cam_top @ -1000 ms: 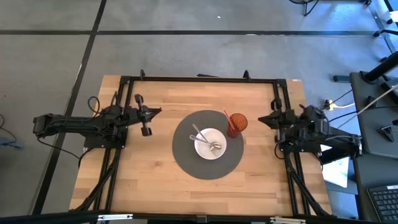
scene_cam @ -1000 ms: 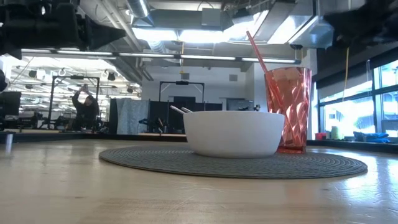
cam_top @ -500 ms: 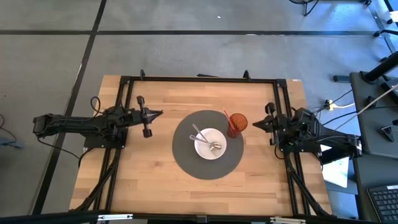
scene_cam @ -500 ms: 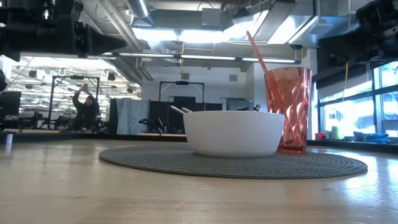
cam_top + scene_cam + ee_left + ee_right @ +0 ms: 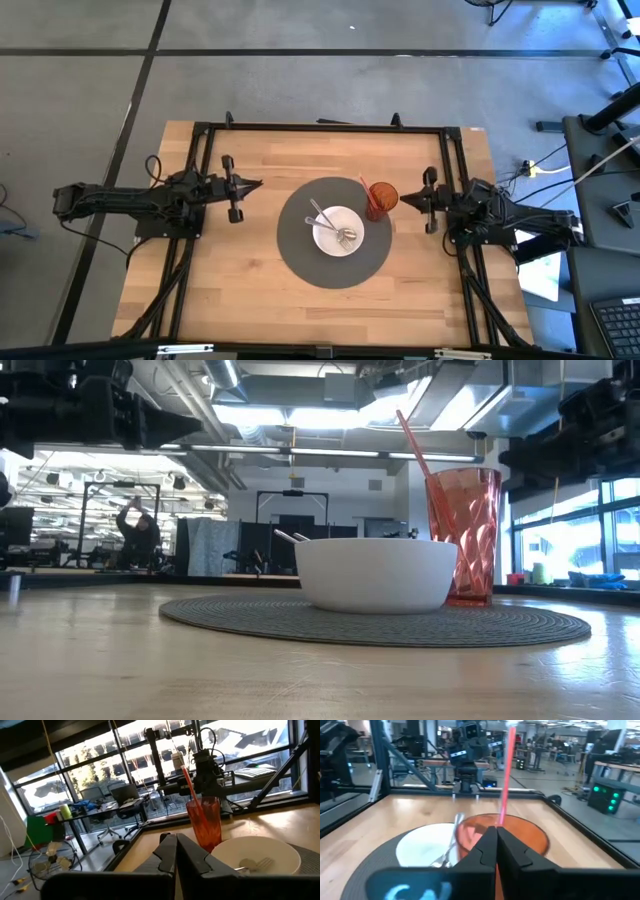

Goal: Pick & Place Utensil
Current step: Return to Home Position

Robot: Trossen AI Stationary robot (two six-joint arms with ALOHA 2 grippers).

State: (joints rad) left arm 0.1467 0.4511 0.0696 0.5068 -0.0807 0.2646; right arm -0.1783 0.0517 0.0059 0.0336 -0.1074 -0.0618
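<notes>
High view: bowl (image 5: 337, 229) and cup (image 5: 382, 195) are set; left gripper (image 5: 256, 183) and right gripper (image 5: 404, 200), fingers pressed together, hover either side. Arms are already back at the sides.

On grey mat (image 5: 298, 256), white bowl (image 5: 329, 241) holding silver fork (image 5: 320, 213), upright orange cup (image 5: 384, 197) just beside it, orange straw (image 5: 367, 193) leaning inside
</notes>
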